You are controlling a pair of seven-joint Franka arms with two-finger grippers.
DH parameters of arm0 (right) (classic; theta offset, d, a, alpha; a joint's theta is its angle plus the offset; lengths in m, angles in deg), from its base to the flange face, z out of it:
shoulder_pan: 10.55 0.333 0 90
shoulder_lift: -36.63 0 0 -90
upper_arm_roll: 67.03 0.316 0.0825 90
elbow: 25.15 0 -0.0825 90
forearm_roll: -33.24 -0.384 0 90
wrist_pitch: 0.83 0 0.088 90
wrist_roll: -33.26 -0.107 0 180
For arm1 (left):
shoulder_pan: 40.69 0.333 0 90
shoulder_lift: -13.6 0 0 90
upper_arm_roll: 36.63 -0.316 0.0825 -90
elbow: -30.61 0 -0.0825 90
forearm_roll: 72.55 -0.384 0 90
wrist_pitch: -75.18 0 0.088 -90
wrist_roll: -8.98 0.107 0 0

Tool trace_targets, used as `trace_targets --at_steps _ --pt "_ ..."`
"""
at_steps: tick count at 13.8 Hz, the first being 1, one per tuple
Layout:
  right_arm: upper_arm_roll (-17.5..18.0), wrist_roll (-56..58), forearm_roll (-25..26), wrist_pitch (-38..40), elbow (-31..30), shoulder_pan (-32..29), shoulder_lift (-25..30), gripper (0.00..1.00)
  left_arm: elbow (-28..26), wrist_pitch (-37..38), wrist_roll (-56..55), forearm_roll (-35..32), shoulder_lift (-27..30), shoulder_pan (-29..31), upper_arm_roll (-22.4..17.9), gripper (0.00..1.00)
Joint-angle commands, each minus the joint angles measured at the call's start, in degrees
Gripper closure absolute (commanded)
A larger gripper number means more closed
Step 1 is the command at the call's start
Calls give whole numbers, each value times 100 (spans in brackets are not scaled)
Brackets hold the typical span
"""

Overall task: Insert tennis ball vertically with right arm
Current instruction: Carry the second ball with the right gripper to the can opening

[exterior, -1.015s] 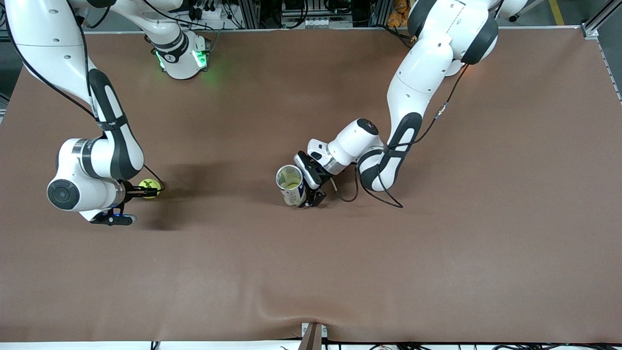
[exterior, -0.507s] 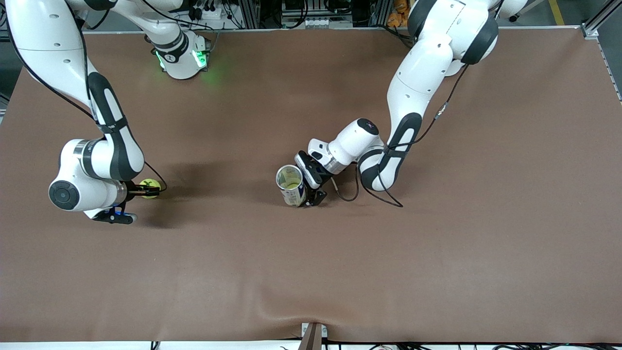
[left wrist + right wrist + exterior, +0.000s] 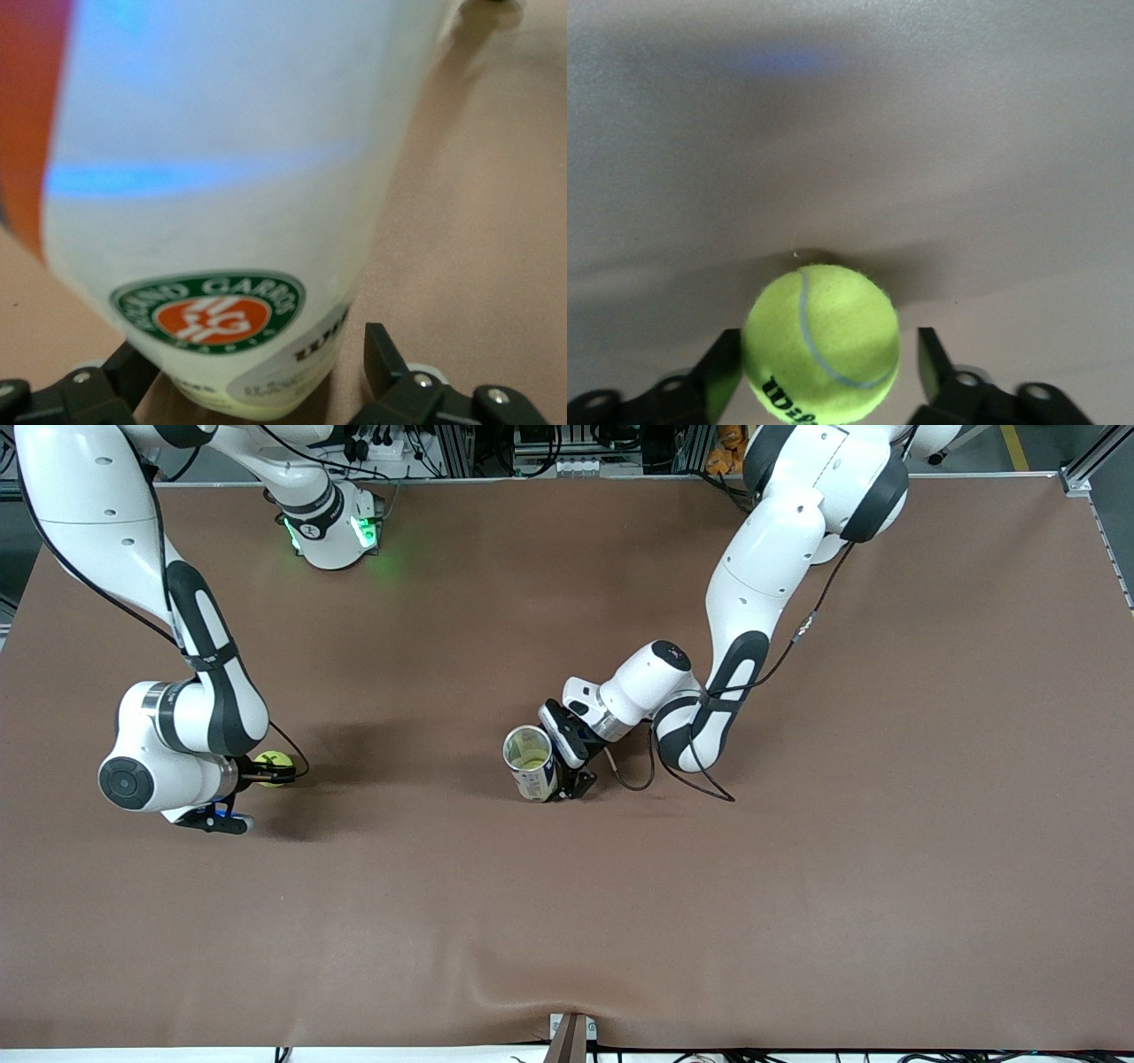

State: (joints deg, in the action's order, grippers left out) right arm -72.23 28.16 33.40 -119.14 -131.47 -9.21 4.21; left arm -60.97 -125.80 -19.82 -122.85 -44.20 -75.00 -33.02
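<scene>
The fuzzy yellow-green tennis ball (image 3: pixel 273 762) is sitting between the right gripper's (image 3: pixel 266 771) black fingers (image 3: pixel 719 372), near the brown table's (image 3: pixel 797 868) right-arm edge. Mid-table, the left gripper (image 3: pixel 560 784) is open around an upright, open-topped white cylindrical can (image 3: pixel 530 764).

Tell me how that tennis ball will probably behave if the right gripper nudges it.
Round and fuzzy, the tennis ball would probably roll across the table. It looks light and somewhat springy, so the right gripper, closing on it, will likely grip the felt without slipping.

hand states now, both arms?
Left hand: open around can, upright on table.
Right hand: around ball; closing, not gripping yet.
</scene>
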Motion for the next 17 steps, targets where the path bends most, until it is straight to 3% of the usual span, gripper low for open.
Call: trace_targets --at_steps 1,3,5,9,11,17 --pt "18 -61 -68 -34 -47 7 7 78 -62 -117 -143 -173 94 126 17 0" --pt "18 -44 -68 -8 -20 7 16 88 -97 -117 -178 -173 155 126 35 0" --pt "18 -17 -60 149 154 7 69 90 -141 -117 -274 -173 208 127 35 0" --pt "27 -8 19 1878 1444 147 78 89 -220 -100 -433 -173 261 118 44 0" --pt "27 1 20 2591 2060 156 78 94 -316 -82 -643 -173 331 109 44 0" --pt "36 -288 -33 3673 2940 620 402 100 -370 49 -960 -164 436 74 44 0"
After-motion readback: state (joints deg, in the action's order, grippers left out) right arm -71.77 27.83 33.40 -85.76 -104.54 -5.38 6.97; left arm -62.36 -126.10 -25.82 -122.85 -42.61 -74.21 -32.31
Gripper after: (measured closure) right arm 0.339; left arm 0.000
